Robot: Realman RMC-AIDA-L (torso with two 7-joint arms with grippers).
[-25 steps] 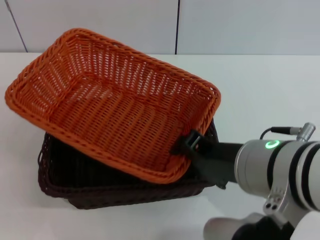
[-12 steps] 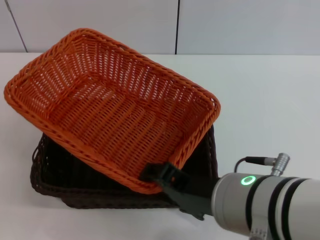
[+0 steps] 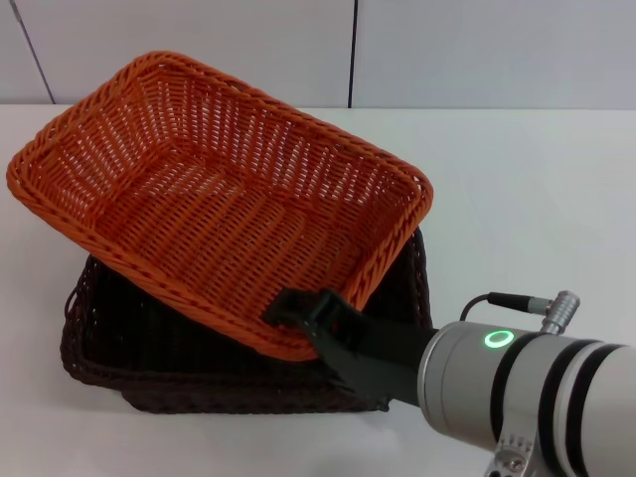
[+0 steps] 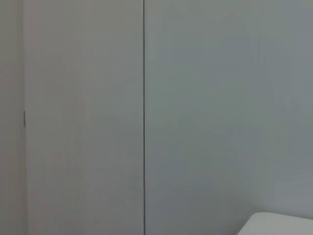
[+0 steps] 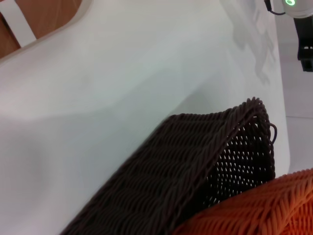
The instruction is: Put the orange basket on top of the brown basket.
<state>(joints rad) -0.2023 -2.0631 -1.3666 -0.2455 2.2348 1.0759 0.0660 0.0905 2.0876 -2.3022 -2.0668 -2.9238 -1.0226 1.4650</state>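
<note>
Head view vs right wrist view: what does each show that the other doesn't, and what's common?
Head view only: the right gripper open at the near rim of the orange basket, that basket's whole interior as it sits tilted and askew over the brown basket, and the wall panels behind. Right wrist view only: a close look at the brown basket's outer woven wall and corner, plus the table's far edge. Both: the two baskets, orange over brown, on the white table. The left gripper appears only in the right wrist view.

A white table (image 3: 517, 189) spreads across the scene. Behind its far edge stands a pale panelled wall (image 3: 199, 45) with dark vertical seams between panels.
</note>
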